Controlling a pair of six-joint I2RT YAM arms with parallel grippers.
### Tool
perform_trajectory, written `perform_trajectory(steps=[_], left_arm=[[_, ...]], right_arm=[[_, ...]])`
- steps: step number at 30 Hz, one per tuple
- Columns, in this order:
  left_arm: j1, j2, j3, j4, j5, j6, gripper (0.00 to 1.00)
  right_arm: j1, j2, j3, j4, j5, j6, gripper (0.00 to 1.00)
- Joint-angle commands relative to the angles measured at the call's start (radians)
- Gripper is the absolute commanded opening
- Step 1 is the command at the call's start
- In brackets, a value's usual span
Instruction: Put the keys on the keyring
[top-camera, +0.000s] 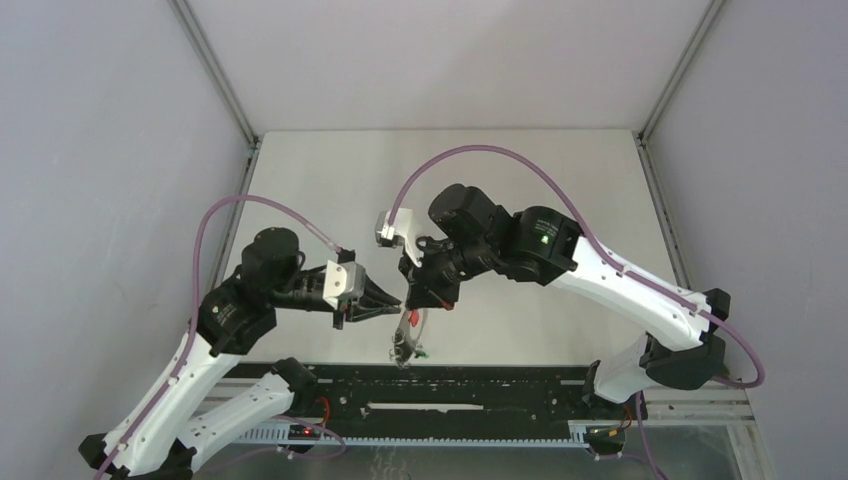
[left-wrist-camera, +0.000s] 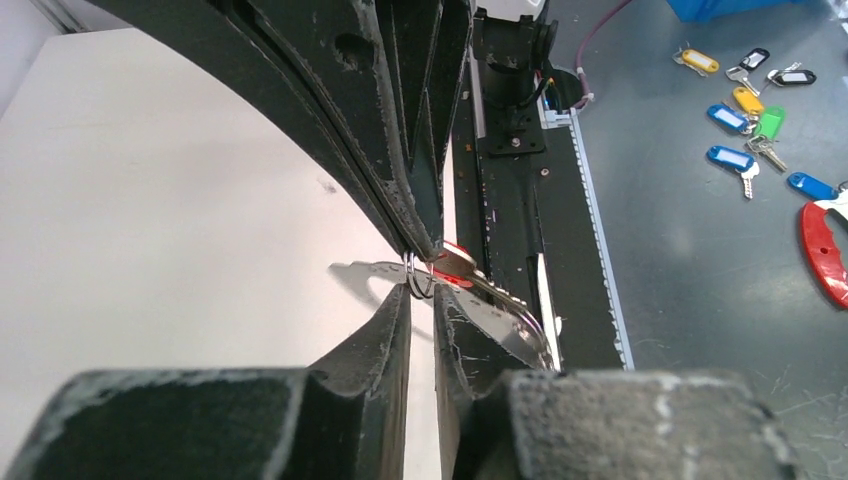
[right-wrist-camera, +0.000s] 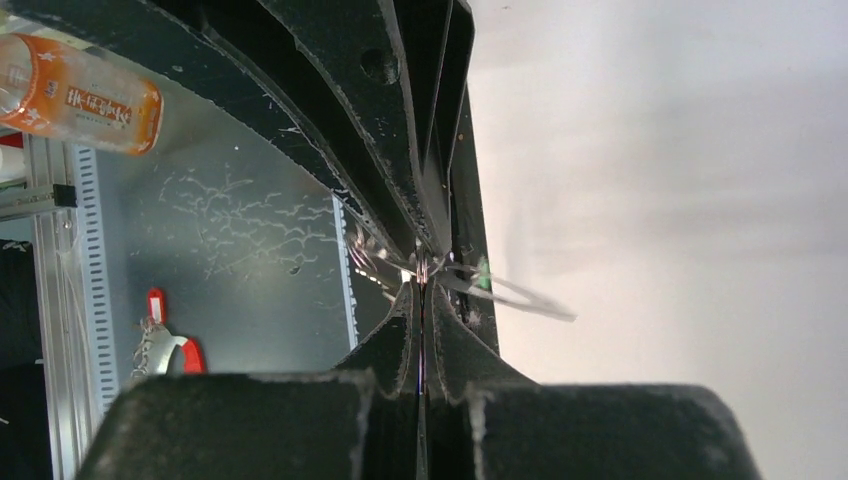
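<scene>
**Top:** right gripper (top-camera: 432, 296) and left gripper (top-camera: 397, 303) meet tip to tip over the table (top-camera: 330, 180). The keys (top-camera: 408, 338) hang in the air just under the tips, near the black rail (top-camera: 480, 385). Count: 2 arms, 2 keys. The red-headed key (top-camera: 411, 319) is higher, the green-headed key (top-camera: 423, 352) lowest

**Left wrist:** left fingers nearly together, thin slit between them. The keyring (left-wrist-camera: 420, 280) has its small metal ring right in that slit at the tips, with the red head just beside it. Can't tell if the pads bite the ring yet. 1 bare blade pokes left, 1 runs right. On the grey floor off the table: 8 tagged spare keys (left-wrist-camera: 745, 110) (3 blue, 2 yellow, 2 black, 1 green) and 1 red-handled tool (left-wrist-camera: 825, 250)

**Right wrist:** right fingers pressed together, clamped on thin metal that reads as the keyring's loop. The green head sits just beside the tips and a blurred loop sticks out to the right. 1 orange-labelled bottle (right-wrist-camera: 80, 95) top left

**Step, my read:** left is taking a tip hold on the ring so a key can be worked on. To do it well:
- close left square on the ring wire at the very tips, not on the red head
- keep right dead steady
- then small moves only, no tugging, since the limp loop will likely twist out
</scene>
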Motion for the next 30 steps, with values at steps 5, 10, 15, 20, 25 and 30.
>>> perform_trajectory(steps=[5, 10, 15, 20, 25, 30], left_arm=[[-0.006, -0.003, 0.031, 0.026, 0.038, -0.024, 0.23], [-0.008, 0.001, 0.021, 0.016, 0.043, -0.001, 0.14], [-0.013, 0.005, 0.016, -0.018, 0.042, 0.039, 0.05], [-0.020, 0.008, 0.022, -0.052, 0.033, 0.064, 0.15], [-0.021, 0.007, 0.027, -0.067, 0.017, 0.071, 0.22], [-0.021, 0.004, 0.023, -0.076, 0.006, 0.074, 0.16]], right_arm=[[0.021, 0.038, 0.083, -0.024, 0.034, -0.034, 0.00], [0.028, 0.049, 0.100, -0.024, 0.025, -0.035, 0.00], [0.033, 0.058, 0.109, -0.021, 0.016, -0.039, 0.00], [0.036, 0.071, 0.122, -0.025, 0.008, -0.043, 0.00], [0.037, 0.073, 0.114, -0.028, 0.004, -0.044, 0.00], [0.040, 0.074, 0.114, -0.024, 0.001, -0.043, 0.00]])
